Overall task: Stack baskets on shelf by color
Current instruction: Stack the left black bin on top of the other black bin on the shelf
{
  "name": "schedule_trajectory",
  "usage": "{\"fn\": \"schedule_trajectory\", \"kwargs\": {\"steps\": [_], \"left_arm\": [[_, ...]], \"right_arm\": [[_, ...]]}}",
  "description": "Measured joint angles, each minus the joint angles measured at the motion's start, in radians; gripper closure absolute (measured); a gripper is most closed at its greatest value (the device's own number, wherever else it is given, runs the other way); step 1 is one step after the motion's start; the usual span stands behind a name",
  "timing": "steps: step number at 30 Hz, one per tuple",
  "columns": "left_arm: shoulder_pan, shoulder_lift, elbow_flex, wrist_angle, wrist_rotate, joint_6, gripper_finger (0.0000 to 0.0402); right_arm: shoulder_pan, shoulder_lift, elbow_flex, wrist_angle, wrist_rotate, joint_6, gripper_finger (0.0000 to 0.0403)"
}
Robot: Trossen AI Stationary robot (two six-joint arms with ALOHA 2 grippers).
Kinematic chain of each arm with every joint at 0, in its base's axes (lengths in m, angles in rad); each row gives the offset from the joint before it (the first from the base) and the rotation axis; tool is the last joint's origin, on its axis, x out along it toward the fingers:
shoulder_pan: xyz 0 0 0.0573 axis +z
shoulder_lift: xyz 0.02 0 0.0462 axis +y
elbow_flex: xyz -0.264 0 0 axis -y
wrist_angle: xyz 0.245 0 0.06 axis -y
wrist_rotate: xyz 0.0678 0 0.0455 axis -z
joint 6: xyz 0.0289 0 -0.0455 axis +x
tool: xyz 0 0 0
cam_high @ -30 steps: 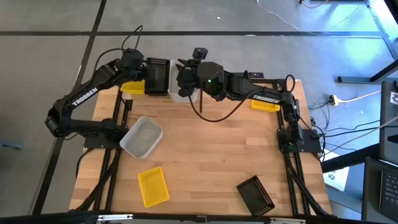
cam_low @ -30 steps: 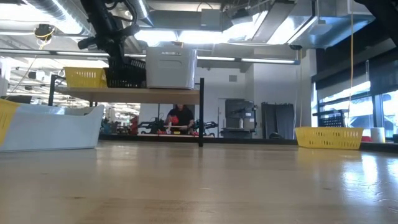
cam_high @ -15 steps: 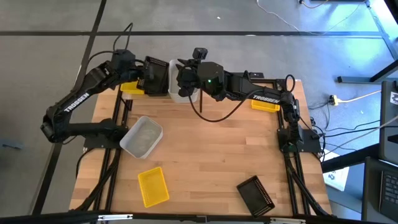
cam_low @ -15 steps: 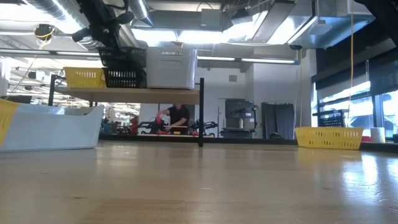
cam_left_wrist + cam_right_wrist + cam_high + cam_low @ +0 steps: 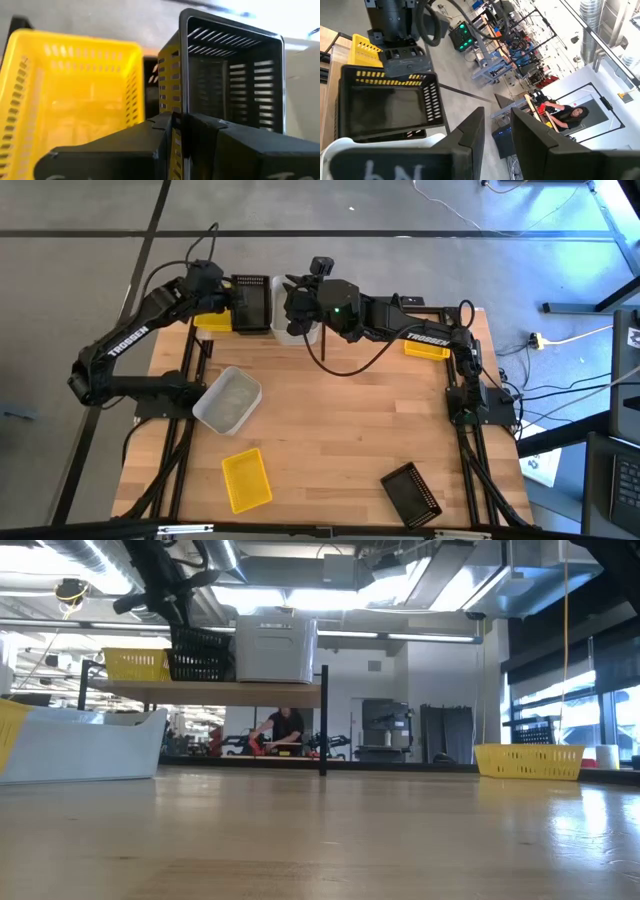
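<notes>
The black perforated basket (image 5: 253,302) is a rectangular bin with slotted plastic walls, held above the light wood shelf (image 5: 215,690) between a yellow slotted basket (image 5: 212,320) and a smooth-walled translucent white basket (image 5: 276,650). The left gripper (image 5: 181,131) has its dark fingers closed narrowly over the black basket's thin near wall – one finger inside the rim, one outside – as the left wrist view shows. In the low view the black basket is held over a second black one on the shelf, its left side under the gripper.

The right gripper (image 5: 296,307) hangs over the white basket at the shelf's right end; in the right wrist view its fingers (image 5: 470,131) stand a small gap apart, above that basket's pale rim, and whether they touch it cannot be told.

On the butcher-block tabletop (image 5: 340,430) lie a larger translucent bin (image 5: 228,400), a flat-looking yellow basket (image 5: 246,478), a black perforated one (image 5: 411,492) near the front right, and another yellow basket (image 5: 427,346) by the right arm's base – all well apart from the shelf
</notes>
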Motion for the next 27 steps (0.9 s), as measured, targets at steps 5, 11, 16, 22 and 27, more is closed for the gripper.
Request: {"fn": "schedule_trajectory", "kwargs": {"steps": [5, 11, 16, 22, 27], "left_arm": [[0.0, 0.015, -0.001, -0.043, -0.009, -0.004, 0.0364], [0.0, 0.013, -0.001, 0.034, 0.018, 0.052, 0.0364], [0.0, 0.013, -0.001, 0.002, 0.039, 0.066, 0.0364], [0.0, 0.013, -0.001, -0.027, 0.045, 0.042, 0.0364], [0.0, 0.013, -0.001, -0.034, 0.044, 0.053, 0.0364]], "right_arm": [[0.0, 0.0, 0.0, 0.0, 0.0, -0.001, 0.0306], [0.0, 0.0, 0.0, 0.0, 0.0, -0.001, 0.0306], [0.0, 0.0, 0.0, 0.0, 0.0, -0.002, 0.0306], [0.0, 0.0, 0.0, 0.0, 0.0, -0.002, 0.0306], [0.0, 0.0, 0.0, 0.0, 0.0, -0.002, 0.0306]]}}
